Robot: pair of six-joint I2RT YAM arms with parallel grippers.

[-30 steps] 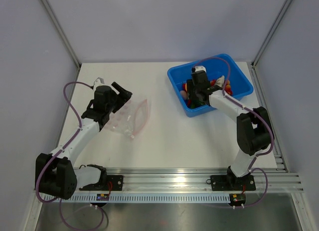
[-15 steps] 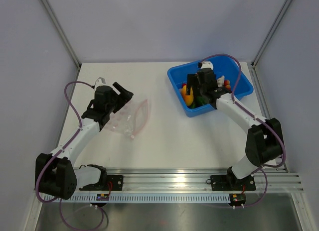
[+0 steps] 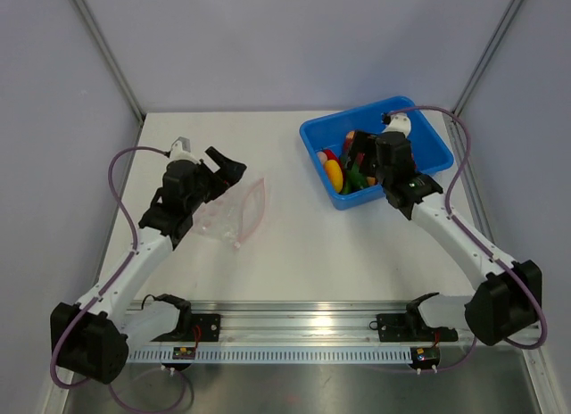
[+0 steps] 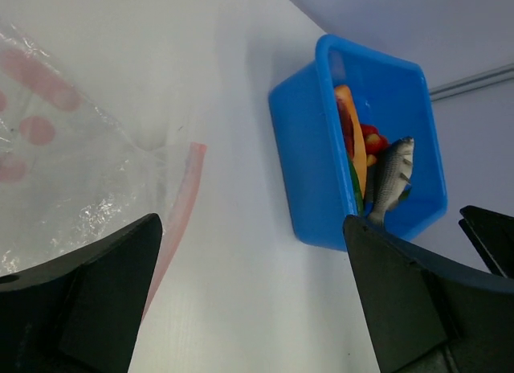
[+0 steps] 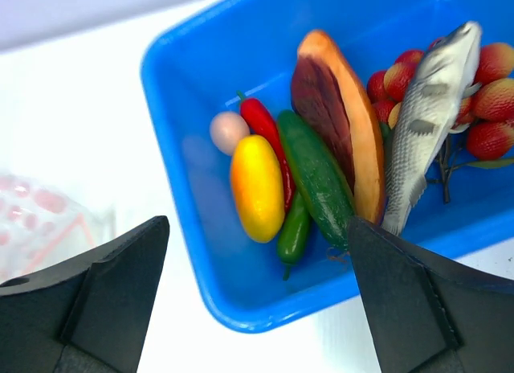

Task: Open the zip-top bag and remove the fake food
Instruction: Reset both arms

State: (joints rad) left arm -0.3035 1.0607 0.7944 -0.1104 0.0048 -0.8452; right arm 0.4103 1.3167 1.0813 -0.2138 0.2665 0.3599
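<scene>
My jaws are matt black; the clear, crinkly thin-plastic zip-top bag point(image 4: 72, 172) glints; the blue rectangular plastic bin point(image 4: 301, 180) is glossy.
</scene>
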